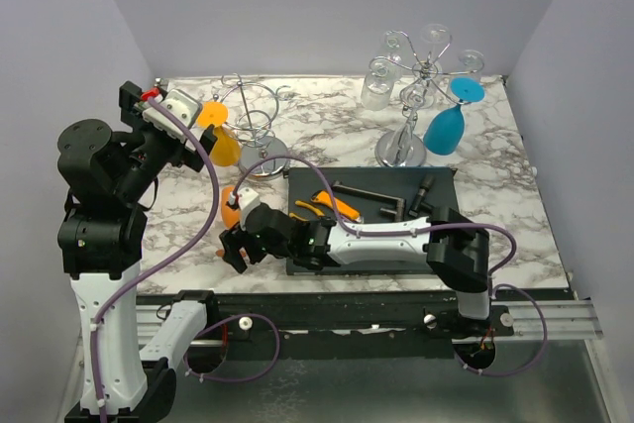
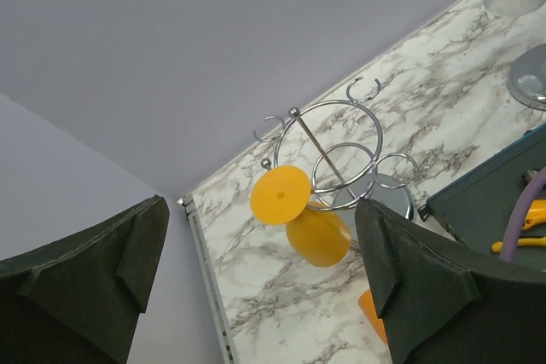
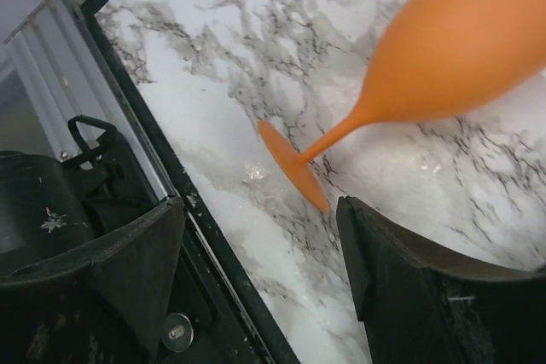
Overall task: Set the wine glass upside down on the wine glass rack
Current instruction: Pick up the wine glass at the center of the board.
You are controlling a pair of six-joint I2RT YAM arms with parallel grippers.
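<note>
Lying on its side on the marble table [image 3: 247, 31], the orange wine glass [image 3: 461, 49] is not yet picked up. The right gripper [image 3: 256, 210] hovers with the glass's foot just ahead of its parted, empty jaws. A yellow wine glass [image 2: 316, 236] already hangs upside down on the wire rack [image 2: 322, 153]; the left gripper [image 2: 260, 206] faces it, jaws wide apart and empty. Grasping, inverting and hanging the orange glass appear to remain.

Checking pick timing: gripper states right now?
Left gripper: open, empty.
Right gripper: open, empty; matte orange wine glass lies ahead, ungripped.
</note>
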